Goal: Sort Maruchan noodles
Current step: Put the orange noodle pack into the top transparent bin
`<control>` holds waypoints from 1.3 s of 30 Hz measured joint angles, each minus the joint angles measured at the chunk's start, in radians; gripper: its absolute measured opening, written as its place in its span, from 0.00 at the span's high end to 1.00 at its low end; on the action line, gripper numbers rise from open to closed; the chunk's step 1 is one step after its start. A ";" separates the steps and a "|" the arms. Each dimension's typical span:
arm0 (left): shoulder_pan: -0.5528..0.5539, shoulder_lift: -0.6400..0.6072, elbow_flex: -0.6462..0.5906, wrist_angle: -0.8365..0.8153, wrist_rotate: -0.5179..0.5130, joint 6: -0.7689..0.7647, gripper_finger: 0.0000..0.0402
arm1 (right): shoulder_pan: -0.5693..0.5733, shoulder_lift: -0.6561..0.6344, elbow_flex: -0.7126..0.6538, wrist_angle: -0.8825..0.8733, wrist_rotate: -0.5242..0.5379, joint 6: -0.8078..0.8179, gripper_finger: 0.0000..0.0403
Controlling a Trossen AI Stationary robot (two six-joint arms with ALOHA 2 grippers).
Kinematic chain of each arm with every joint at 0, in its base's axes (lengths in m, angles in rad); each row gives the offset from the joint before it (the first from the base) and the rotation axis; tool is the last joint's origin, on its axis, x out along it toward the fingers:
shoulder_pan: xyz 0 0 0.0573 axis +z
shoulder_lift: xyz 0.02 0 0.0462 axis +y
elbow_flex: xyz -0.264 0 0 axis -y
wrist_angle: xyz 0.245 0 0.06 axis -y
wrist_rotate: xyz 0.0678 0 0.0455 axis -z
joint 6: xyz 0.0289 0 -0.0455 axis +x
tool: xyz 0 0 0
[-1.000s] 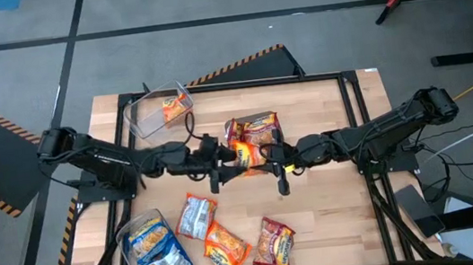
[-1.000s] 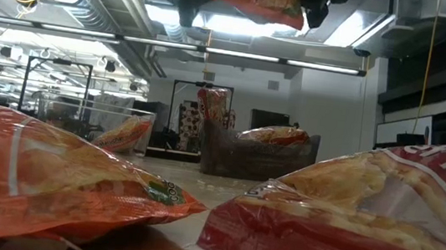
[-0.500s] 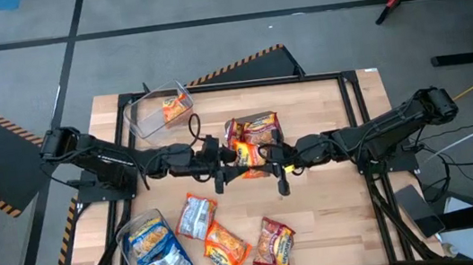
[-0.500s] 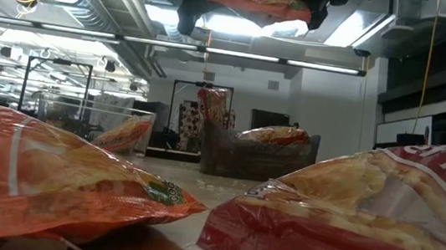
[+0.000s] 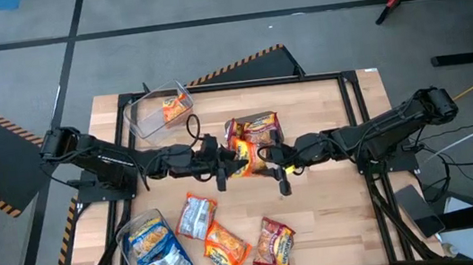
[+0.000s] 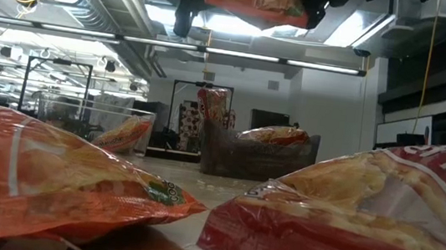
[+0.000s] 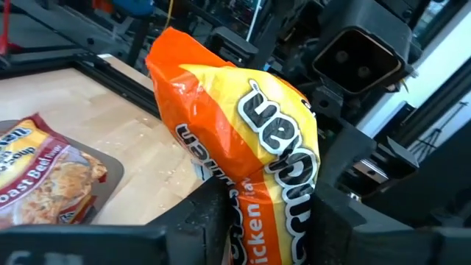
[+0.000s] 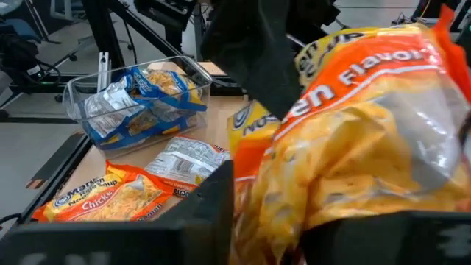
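left fingers (image 5: 225,163) closed on orange packet (image 5: 244,157); blue packets (image 5: 159,251) fill bin (image 5: 126,239).

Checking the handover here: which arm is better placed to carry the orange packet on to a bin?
Left, probably. The left pincer grips the orange packet, and the bin holding an orange packet sits on its side.

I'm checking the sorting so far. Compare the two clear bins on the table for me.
The bin at the far left corner holds a single orange packet; the bin at the near left corner holds several blue-and-white packets, so it is fuller. The far bin sits by the table's back edge, the near one by the front edge. Both are clear plastic and lie on the left side.
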 joint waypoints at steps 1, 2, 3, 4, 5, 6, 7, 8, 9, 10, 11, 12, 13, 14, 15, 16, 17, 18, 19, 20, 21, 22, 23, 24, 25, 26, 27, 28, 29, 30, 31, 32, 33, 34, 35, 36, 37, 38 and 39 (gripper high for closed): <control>0.000 0.000 0.000 0.000 -0.005 0.000 0.68 | 0.000 0.000 0.000 -0.002 -0.002 0.000 0.69; 0.000 0.000 0.000 -0.001 -0.008 0.000 0.69 | 0.000 0.000 0.000 -0.007 -0.005 -0.001 0.66; 0.000 0.000 0.000 -0.003 -0.012 0.000 0.70 | 0.000 0.000 0.001 -0.016 -0.007 -0.002 0.64; 0.000 0.000 0.000 -0.007 -0.020 0.001 0.71 | 0.000 0.000 0.001 -0.028 -0.007 -0.002 0.61; 0.000 0.000 0.000 -0.016 -0.033 0.001 0.71 | 0.000 0.000 0.001 -0.045 -0.007 -0.002 0.59; 0.000 -0.003 0.000 -0.034 -0.053 0.001 0.72 | 0.000 0.000 0.001 -0.063 -0.007 -0.001 0.57; 0.000 -0.008 0.000 -0.060 -0.076 0.001 0.73 | 0.000 0.000 0.001 -0.080 -0.004 -0.001 0.55; 0.000 -0.014 0.000 -0.083 -0.101 0.001 0.74 | 0.000 0.000 0.001 -0.095 0.005 -0.001 0.53; 0.000 -0.021 0.000 -0.109 -0.125 0.001 0.74 | 0.000 0.000 0.001 -0.109 0.016 0.000 0.52; 0.000 -0.028 0.000 -0.128 -0.146 0.001 0.75 | 0.000 0.000 0.001 -0.124 0.028 0.000 0.51; 0.000 -0.033 0.000 -0.143 -0.162 0.001 0.76 | 0.000 0.000 0.001 -0.135 0.041 0.002 0.50; 0.000 -0.035 0.000 -0.149 -0.179 0.002 0.77 | 0.000 0.000 0.001 -0.141 0.050 0.003 0.49; 0.000 -0.035 0.000 -0.149 -0.192 0.002 0.77 | 0.000 0.000 0.001 -0.143 0.058 0.003 0.49; 0.000 -0.040 0.000 -0.155 -0.206 0.004 0.78 | 0.000 0.000 0.001 -0.147 0.066 0.003 0.49; 0.000 -0.051 0.000 -0.170 -0.222 0.006 0.78 | 0.000 0.000 0.001 -0.154 0.074 0.003 0.49; 0.000 -0.061 0.000 -0.175 -0.243 0.012 0.79 | 0.000 0.000 0.001 -0.159 0.087 0.003 0.49; 0.001 -0.066 0.001 -0.176 -0.265 0.020 0.79 | 0.000 0.000 0.001 -0.159 0.101 0.003 0.49; 0.002 -0.075 0.001 -0.196 -0.289 0.022 0.80 | 0.000 -0.001 0.002 -0.162 0.114 0.003 0.49; 0.003 -0.088 0.000 -0.223 -0.319 0.024 0.80 | 0.000 -0.001 0.002 -0.170 0.123 0.003 0.49; 0.003 -0.101 0.000 -0.240 -0.360 0.025 0.80 | 0.000 -0.001 0.001 -0.178 0.127 0.004 0.49; 0.004 -0.112 0.000 -0.248 -0.408 0.026 0.80 | 0.000 -0.001 0.001 -0.182 0.125 0.004 0.49; 0.005 -0.125 0.001 -0.265 -0.453 0.027 0.80 | 0.001 -0.001 0.001 -0.185 0.124 0.004 0.49; 0.006 -0.141 0.001 -0.293 -0.501 0.028 0.80 | 0.002 -0.001 0.001 -0.188 0.125 0.004 0.49; 0.006 -0.155 0.000 -0.316 -0.553 0.028 0.80 | 0.002 -0.001 0.001 -0.196 0.124 0.004 0.49; 0.005 -0.167 0.000 -0.328 -0.596 0.029 0.80 | 0.002 -0.001 0.001 -0.206 0.125 0.005 0.49; 0.004 -0.184 0.000 -0.353 -0.632 0.030 0.80 | 0.002 -0.001 0.001 -0.213 0.126 0.005 0.49; 0.004 -0.201 0.000 -0.387 -0.672 0.030 0.80 | 0.001 -0.001 0.001 -0.218 0.128 0.006 0.49; 0.008 -0.217 0.000 -0.415 -0.708 0.028 0.80 | 0.001 -0.001 0.001 -0.221 0.128 0.010 0.49; 0.017 -0.234 0.000 -0.455 -0.731 0.019 0.80 | 0.001 -0.001 0.001 -0.228 0.130 0.015 0.49; 0.027 -0.254 0.000 -0.507 -0.749 0.004 0.81 | 0.001 -0.001 0.001 -0.232 0.132 0.020 0.49; 0.040 -0.273 0.000 -0.559 -0.763 -0.021 0.81 | 0.001 -0.001 0.001 -0.235 0.131 0.026 0.49; 0.056 -0.292 0.000 -0.611 -0.774 -0.054 0.81 | 0.001 -0.001 0.001 -0.239 0.131 0.030 0.49; 0.073 -0.311 0.000 -0.666 -0.779 -0.088 0.81 | 0.001 -0.001 0.001 -0.243 0.131 0.032 0.49; 0.093 -0.333 0.000 -0.729 -0.778 -0.121 0.81 | 0.001 -0.001 0.001 -0.246 0.131 0.032 0.49; 0.116 -0.355 0.000 -0.792 -0.777 -0.145 0.81 | 0.001 -0.001 0.000 -0.246 0.130 0.033 0.49; 0.139 -0.375 0.000 -0.852 -0.775 -0.168 0.81 | 0.001 -0.001 0.000 -0.248 0.130 0.032 0.49; 0.165 -0.397 0.001 -0.923 -0.763 -0.202 0.81 | 0.001 -0.001 0.000 -0.252 0.130 0.033 0.49; 0.194 -0.423 0.001 -1.008 -0.746 -0.243 0.81 | 0.001 -0.001 0.000 -0.256 0.130 0.033 0.49; 0.222 -0.450 0.000 -1.086 -0.732 -0.285 0.81 | 0.001 -0.001 0.000 -0.262 0.129 0.033 0.49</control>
